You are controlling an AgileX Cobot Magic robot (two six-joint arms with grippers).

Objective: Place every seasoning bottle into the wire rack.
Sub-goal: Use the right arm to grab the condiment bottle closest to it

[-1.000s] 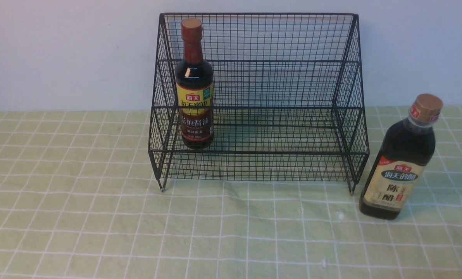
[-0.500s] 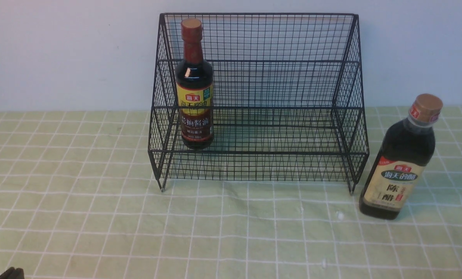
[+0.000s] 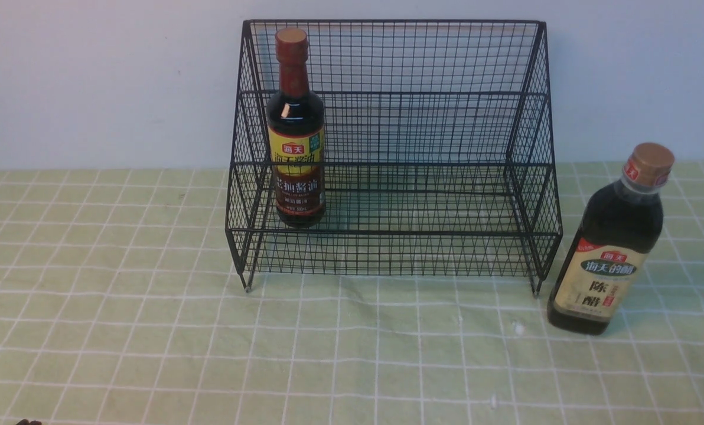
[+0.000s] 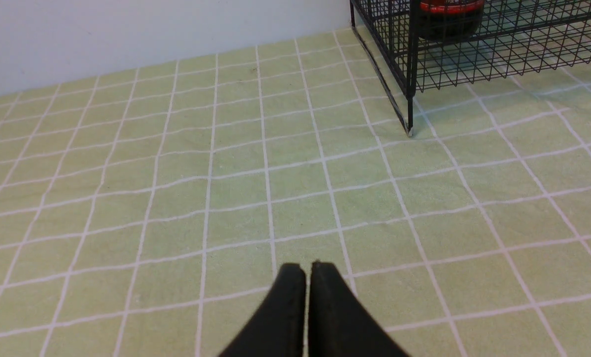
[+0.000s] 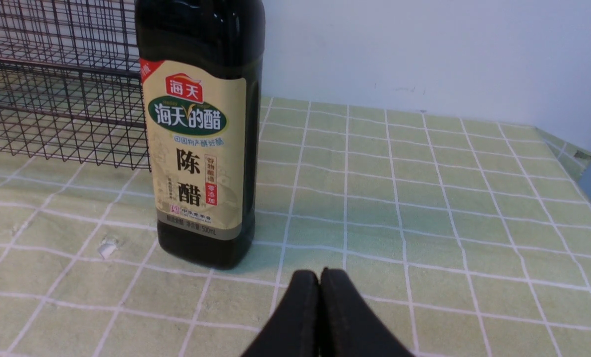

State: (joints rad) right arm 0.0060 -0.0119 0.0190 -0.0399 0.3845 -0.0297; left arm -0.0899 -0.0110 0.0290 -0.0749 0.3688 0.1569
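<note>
The place reads as a staged tabletop dressed like a kitchen counter: a pale green tablecloth (image 3: 151,330) with a white grid runs to a plain white wall (image 3: 92,82) at twelve o'clock. Against that wall stands a black wire rack (image 3: 387,233), with a slim seasoning bottle (image 3: 296,141) at its nine o'clock end and a wider seasoning bottle (image 3: 609,260) at its four o'clock.

Wider bottle (image 5: 199,134) upright near closed right claw (image 5: 320,277).

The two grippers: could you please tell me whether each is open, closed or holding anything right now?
Left gripper: closed, holding nothing.
Right gripper: closed, holding nothing.
</note>
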